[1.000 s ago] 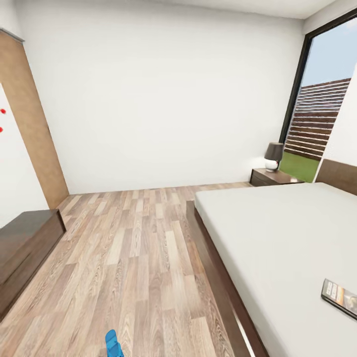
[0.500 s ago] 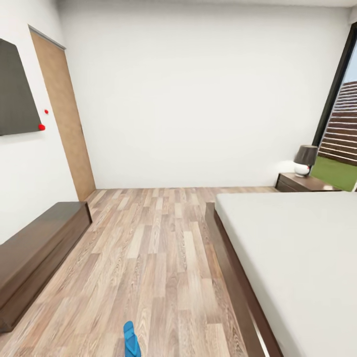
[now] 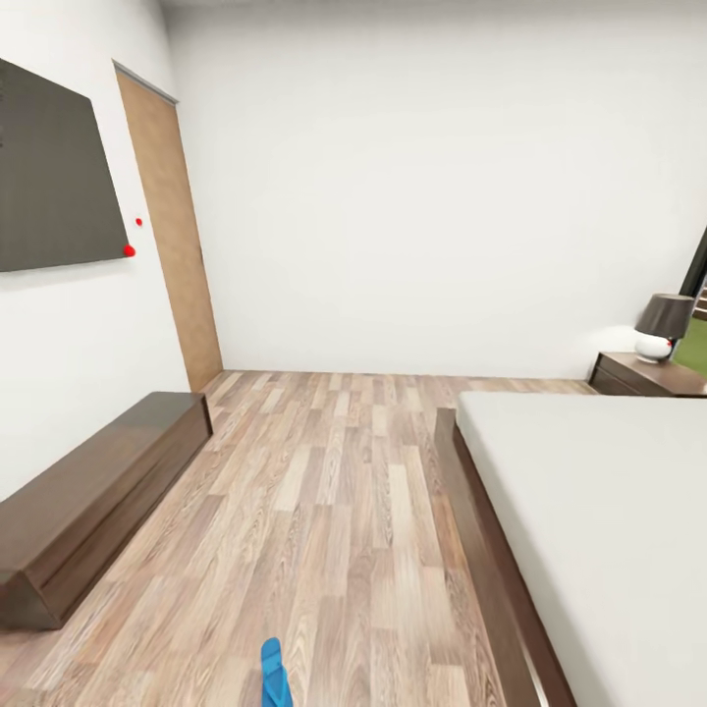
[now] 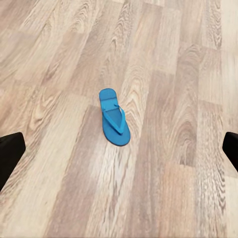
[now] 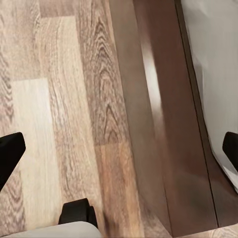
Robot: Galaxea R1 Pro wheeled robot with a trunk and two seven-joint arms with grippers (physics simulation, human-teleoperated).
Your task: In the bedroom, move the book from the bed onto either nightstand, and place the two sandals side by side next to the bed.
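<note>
One bright blue sandal (image 3: pixel 273 678) lies flat on the wood-plank floor at the near edge of the head view, left of the bed (image 3: pixel 609 511). In the left wrist view the same sandal (image 4: pixel 114 117) lies strap up, below and ahead of my open left gripper (image 4: pixel 119 151), not touching it. My right gripper (image 5: pixel 121 148) is open over the floor beside the bed's dark frame (image 5: pixel 163 129). The nightstand (image 3: pixel 648 375) stands at the far right beyond the bed. The book is out of view.
A long low dark cabinet (image 3: pixel 93 496) runs along the left wall under a dark wall panel (image 3: pixel 54 172). A wooden door (image 3: pixel 172 236) is behind it. A lamp (image 3: pixel 661 327) sits on the nightstand. A dark part of my base (image 5: pixel 78 212) shows in the right wrist view.
The head view has swung left: most of the window and the book have left the picture at the right, and the wall panel has come in. This is camera motion.
</note>
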